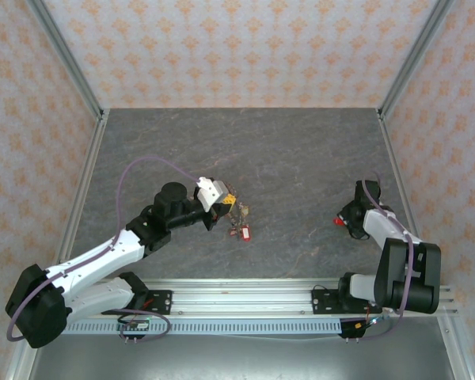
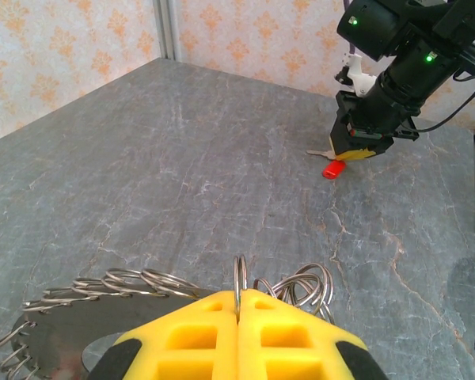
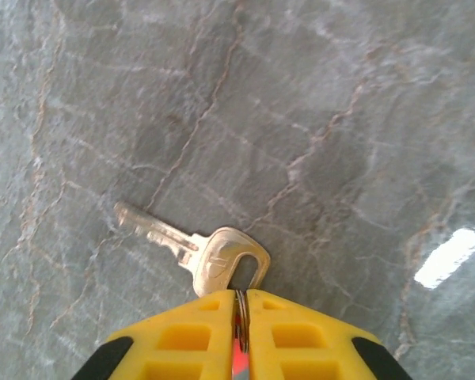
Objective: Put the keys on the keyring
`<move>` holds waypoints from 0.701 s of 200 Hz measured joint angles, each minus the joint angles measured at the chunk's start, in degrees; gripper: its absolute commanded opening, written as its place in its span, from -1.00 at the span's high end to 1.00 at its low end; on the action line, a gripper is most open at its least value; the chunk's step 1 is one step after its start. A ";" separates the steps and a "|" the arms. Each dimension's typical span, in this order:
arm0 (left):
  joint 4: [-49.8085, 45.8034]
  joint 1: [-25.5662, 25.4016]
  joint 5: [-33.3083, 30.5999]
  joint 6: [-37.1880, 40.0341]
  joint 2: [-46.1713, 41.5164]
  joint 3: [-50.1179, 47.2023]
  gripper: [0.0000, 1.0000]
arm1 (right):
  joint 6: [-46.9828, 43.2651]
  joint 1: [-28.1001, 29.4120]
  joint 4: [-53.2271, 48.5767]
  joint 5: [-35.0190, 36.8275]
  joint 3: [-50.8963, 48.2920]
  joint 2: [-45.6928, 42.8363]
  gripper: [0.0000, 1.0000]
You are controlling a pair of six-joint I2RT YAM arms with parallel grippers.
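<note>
Left arm stretched low, my left claw (image 2: 239,307) pinches a keyring (image 2: 63,328) loop; well right of it, my right claw (image 3: 241,307) clenches a key (image 3: 212,257), its silver blade clear from that wrist.

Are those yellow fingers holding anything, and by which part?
Both are. The right fingers pinch the small ring threaded through a silver key. The left fingers pinch one wire loop at the keyring edge.

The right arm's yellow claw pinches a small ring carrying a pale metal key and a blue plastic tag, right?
Not blue: the left wrist view shows the plastic tag is red. Otherwise yes: the right gripper pinches the ring holding the pale metal key.
</note>
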 measured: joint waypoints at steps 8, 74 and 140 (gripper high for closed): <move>0.00 0.00 0.00 0.00 0.00 0.00 1.00 | -0.98 0.00 0.04 -1.57 0.15 0.17 0.85; -0.13 0.00 0.02 -0.02 0.00 0.02 1.00 | -7.65 11.17 -1.33 -11.15 8.48 8.70 0.79; -1.25 0.00 0.00 -0.07 0.00 0.04 1.00 | -12.31 23.21 -4.28 -14.84 10.29 10.95 0.31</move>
